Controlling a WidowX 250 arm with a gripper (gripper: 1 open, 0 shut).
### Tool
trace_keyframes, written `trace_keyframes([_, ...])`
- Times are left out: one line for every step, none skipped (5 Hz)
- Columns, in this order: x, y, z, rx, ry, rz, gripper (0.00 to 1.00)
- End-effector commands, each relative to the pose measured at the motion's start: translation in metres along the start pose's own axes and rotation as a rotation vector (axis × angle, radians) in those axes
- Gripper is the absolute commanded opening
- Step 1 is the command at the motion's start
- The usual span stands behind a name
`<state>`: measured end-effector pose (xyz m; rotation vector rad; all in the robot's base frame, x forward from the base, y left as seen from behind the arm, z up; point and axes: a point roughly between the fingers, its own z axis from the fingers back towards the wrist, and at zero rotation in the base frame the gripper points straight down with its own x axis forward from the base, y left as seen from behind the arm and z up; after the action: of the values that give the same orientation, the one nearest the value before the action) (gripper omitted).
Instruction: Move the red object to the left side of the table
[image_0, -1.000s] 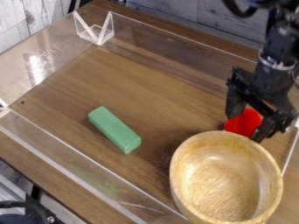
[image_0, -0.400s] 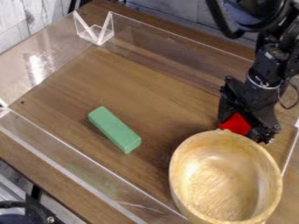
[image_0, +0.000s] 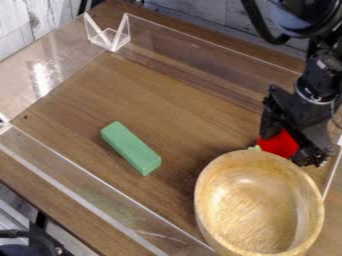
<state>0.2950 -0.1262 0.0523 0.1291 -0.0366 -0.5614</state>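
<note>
One view is all you have, a camera looking down across the desk (image_0: 174, 100) from its near left corner. Your gripper (image_0: 294, 140) hangs at the far right, pointing straight down, its dark jaws spread wide and standing on either side of the red object (image_0: 279, 146). You can see red between and below the jaws, but nothing shows them pressing on it, so take it that you hold nothing yet. The red object sits on the desk just beyond the rim of the bowl (image_0: 259, 205), close enough that the rim hides its lower edge, and near the right acrylic wall (image_0: 330, 165). That tight corner is likely why you come from above with the jaws wide: a side approach would meet the bowl or the wall. The green block (image_0: 131, 147) lies flat in the middle, well apart from your gripper, and it sits roughly on the line towards the left side where the red object must go. You will probably want to lift clear of the bowl rim first and carry above the block. The clear stand (image_0: 107, 32) at the far left corner is out of your way.
</note>
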Motion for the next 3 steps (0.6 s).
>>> trace_keyframes([0.0017,-0.0008,0.0338,0.03,-0.077,0.016,1.0])
trace_keyframes([-0.0037,-0.0007,0.0386,0.052,-0.093,0.029,1.0])
trace_keyframes([-0.0079,0.0075,0.0375,0.059,-0.108,0.039,1.0])
